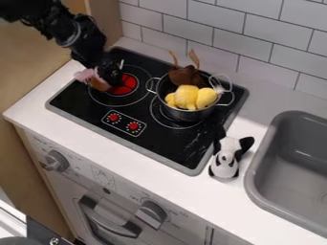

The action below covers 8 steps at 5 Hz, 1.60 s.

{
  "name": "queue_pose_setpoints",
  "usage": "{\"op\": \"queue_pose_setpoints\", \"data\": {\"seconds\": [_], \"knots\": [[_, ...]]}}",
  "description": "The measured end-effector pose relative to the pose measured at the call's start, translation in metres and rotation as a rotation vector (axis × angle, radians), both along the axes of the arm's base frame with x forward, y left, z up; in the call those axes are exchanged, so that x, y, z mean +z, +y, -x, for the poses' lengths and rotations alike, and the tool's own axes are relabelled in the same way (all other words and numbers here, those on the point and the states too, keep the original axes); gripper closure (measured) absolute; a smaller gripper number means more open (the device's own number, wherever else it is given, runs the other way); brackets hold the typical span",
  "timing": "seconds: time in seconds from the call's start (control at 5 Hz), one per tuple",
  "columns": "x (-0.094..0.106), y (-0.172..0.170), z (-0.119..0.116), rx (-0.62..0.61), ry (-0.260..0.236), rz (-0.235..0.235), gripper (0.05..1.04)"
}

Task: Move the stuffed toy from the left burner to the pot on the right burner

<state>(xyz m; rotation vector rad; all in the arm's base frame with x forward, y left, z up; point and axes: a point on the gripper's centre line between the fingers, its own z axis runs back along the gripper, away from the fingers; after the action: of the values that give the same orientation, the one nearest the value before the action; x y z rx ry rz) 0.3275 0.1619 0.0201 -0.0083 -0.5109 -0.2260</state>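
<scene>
From where I stand, the stuffed toy (99, 83) is to the left of the pot (191, 114), a pink-and-brown bundle on the outer part of the left burner (129, 84). The black gripper (116, 74) is right up against it, on the side facing the pot, and I can't tell whether it has closed on the toy or is only beside it.

I'd guess the toy is light and squashy, nothing to break and not slippery, with cloth that gives under a pinch. I'd take it by the thick brown middle; the pink part looks floppier and might fold or slip out.

The way to the pot is short, over flat black glass, but its wire handle (151, 85) sticks out on this side, and a dangling end could snag there. I'd lift well above the rim before crossing. Inside, a yellow plush (186, 97) and a brown plush (184, 75) take up much of the room, the brown one poking up at the back, so the toy may have to settle on top. The tiled wall (275, 43) stands behind the pot, while the black-and-white toy (226, 155) sits in front and to its right, well out of the path.
</scene>
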Motion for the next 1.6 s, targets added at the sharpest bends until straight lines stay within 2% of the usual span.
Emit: {"op": "queue_pose_setpoints", "data": {"seconds": [0.2, 0.4, 0.6, 0.8, 1.0, 1.2, 1.4, 1.6], "knots": [[-0.003, 0.000, 0.004, -0.010, -0.003, -0.009, 0.129], [-0.005, -0.002, 0.005, -0.001, -0.002, 0.003, 0.384], [-0.002, -0.006, 0.011, -0.004, 0.002, 0.080, 0.610], [0.027, -0.017, 0.021, -0.015, 0.015, 0.221, 0.773], [0.059, -0.022, 0.023, -0.022, 0.014, 0.324, 0.919], [0.069, -0.024, 0.025, -0.009, 0.039, 0.377, 0.984], [0.085, -0.026, 0.024, 0.010, 0.063, 0.375, 0.990], [0.101, -0.038, 0.016, 0.069, 0.100, 0.394, 0.990]]}}
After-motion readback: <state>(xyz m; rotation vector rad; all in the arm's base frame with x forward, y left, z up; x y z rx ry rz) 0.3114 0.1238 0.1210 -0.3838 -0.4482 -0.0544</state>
